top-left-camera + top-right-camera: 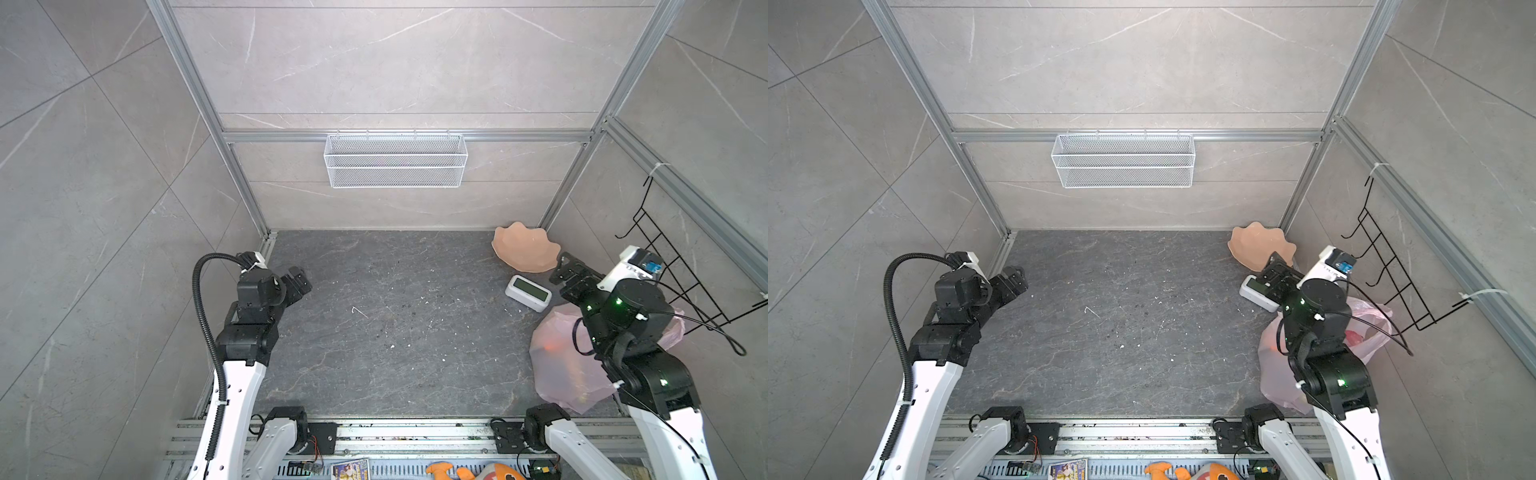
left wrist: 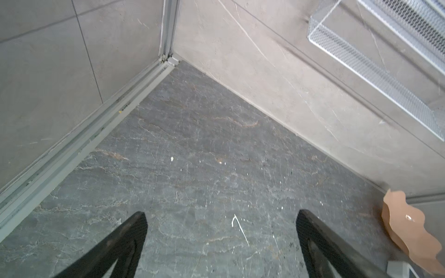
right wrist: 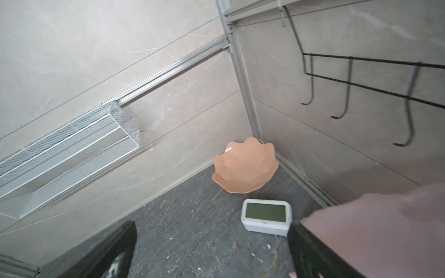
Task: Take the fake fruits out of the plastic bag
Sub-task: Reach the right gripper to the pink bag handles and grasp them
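Pale-pink and crinkly, the plastic bag lies slumped on the dark stone counter along its right edge, reaching toward the near right corner. The fake fruits are inside it, visible only through the film: an orange glow on the side facing the counter's middle, and in a top view a red shape on the side nearer the right wall. No single fruit can be made out. The right arm stands directly over the bag and hides much of it. The right gripper reaches past the bag toward the far right corner, its jaws spread wide and holding nothing. Between bag and corner sits a white box with a green screen, just beside the bag's far side, and beyond it a peach wavy-edged dish fills the far right corner. The left gripper hangs near the counter's left edge, well apart from the bag, its jaws also wide and holding nothing. A white mesh basket hangs on the back wall, a black wire rack with hooks on the right wall, and an orange plush toy lies below the near edge. The right wrist view shows the bag only as a pink blur against one finger, with box and dish sharp ahead. The left wrist view shows bare stone between the fingers and parts of the dish, box and basket at its margin.
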You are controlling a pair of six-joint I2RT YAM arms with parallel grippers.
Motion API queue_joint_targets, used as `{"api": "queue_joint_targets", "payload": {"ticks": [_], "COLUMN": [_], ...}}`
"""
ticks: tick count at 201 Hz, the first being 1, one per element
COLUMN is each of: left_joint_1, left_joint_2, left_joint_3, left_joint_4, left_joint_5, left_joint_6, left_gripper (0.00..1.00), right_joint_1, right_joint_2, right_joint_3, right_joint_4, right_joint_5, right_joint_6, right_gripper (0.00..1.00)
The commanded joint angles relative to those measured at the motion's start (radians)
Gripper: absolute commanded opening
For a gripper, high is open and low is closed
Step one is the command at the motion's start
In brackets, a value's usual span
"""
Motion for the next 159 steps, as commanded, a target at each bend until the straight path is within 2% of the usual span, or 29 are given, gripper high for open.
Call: {"api": "queue_joint_targets", "payload": {"ticks": [1,13,25,50,97,124,150,159], "left_joint_1": [0.000,0.001,0.000,0.001,-0.041,-0.080,-0.101,-0.105], "left_joint_2": [0.010,0.025,0.046,0.083,0.065,0.063,0.064,0.062], "left_joint_3": [0.002,0.002,0.006,0.015,0.012,0.014,0.018,0.017], "left_joint_4": [-0.060,-0.064,-0.057,-0.071,-0.105,-0.121,-0.127,-0.130], "left_joint_5": [0.074,0.097,0.168,0.228,0.142,0.105,0.093,0.087], "left_joint_6": [0.042,0.057,0.092,0.104,0.122,0.131,0.134,0.136], "left_gripper": [1.00,1.00,1.00,1.00,1.00,1.00,1.00,1.00], "right_joint_1": [0.002,0.002,0.001,-0.003,-0.031,-0.038,-0.051,-0.058], "right_joint_2": [0.027,0.061,0.109,0.198,0.215,0.233,0.212,0.204], "right_joint_3": [0.084,0.109,0.136,0.219,0.212,0.188,0.090,0.067], "right_joint_4": [-0.370,-0.462,-0.525,-0.677,-0.785,-0.925,-0.782,-0.753], "right_joint_5": [0.190,0.238,0.264,0.303,0.434,0.565,0.533,0.529], "right_joint_6": [0.117,0.128,0.115,0.248,0.409,0.616,0.515,0.509], "right_gripper": [1.00,1.00,1.00,1.00,1.00,1.00,1.00,0.96]}}
